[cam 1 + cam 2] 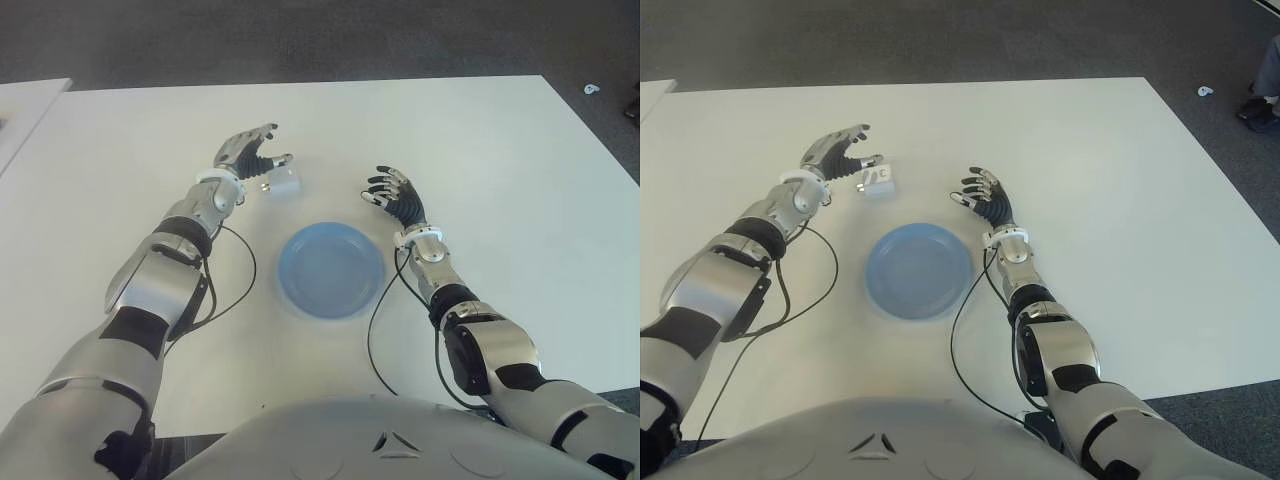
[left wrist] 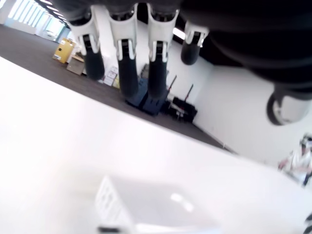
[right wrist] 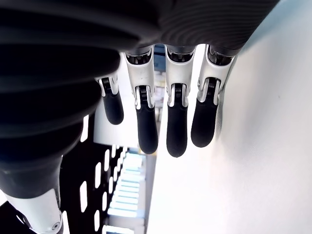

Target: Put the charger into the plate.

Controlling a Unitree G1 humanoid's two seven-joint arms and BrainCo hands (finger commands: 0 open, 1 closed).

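The white charger (image 1: 283, 181) lies on the white table (image 1: 480, 150), just beyond the far left rim of the blue plate (image 1: 331, 271). My left hand (image 1: 252, 153) hovers open right beside the charger on its left, fingers spread and holding nothing; its wrist view shows the charger (image 2: 151, 207) on the table below the extended fingers (image 2: 124, 58). My right hand (image 1: 393, 195) is open above the table past the plate's far right rim, fingers relaxed. The plate holds nothing.
Black cables (image 1: 240, 285) trail from both forearms across the table on either side of the plate. Another white table edge (image 1: 25, 110) shows at the far left. Dark carpet lies beyond the table.
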